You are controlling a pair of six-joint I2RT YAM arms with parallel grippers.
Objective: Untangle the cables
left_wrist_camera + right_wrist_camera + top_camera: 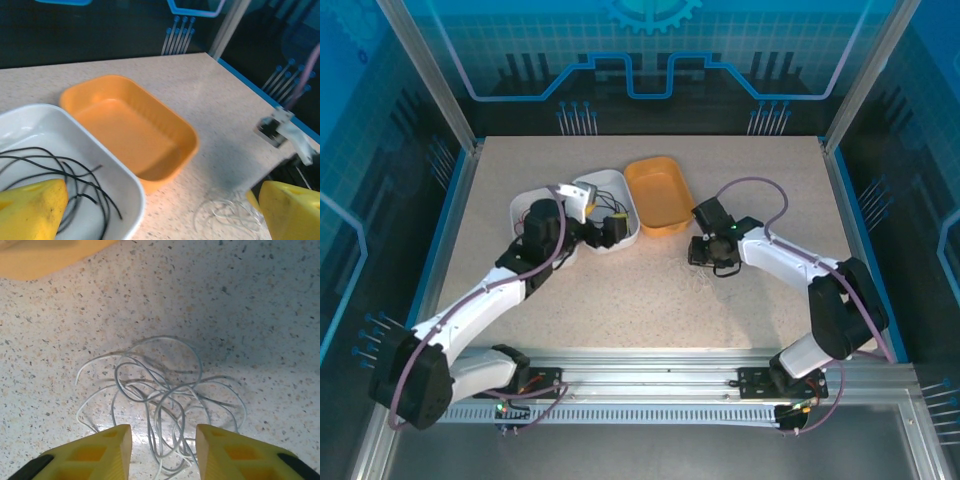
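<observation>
A loose tangle of whitish cables (pixel 165 400) lies on the speckled table. My right gripper (pixel 164 452) stands open just over it, and some loops run between its yellow fingers (pixel 95 452) without being pinched. From above, the right gripper (pixel 705 253) is in front of the orange tray. Several black cables (pixel 65 185) lie coiled in a white tray (pixel 125 185). My left gripper (pixel 160 215) is open wide with nothing in it, both fingers (pixel 30 210) over that tray. In the top view the left gripper (pixel 610 232) sits at the white tray's near edge.
An empty orange tray (pixel 660 195) stands next to the white tray (pixel 620 190), and another white tray (pixel 525 210) lies to its left. Blue walls and metal posts ring the table. The two grippers are close together near mid-table.
</observation>
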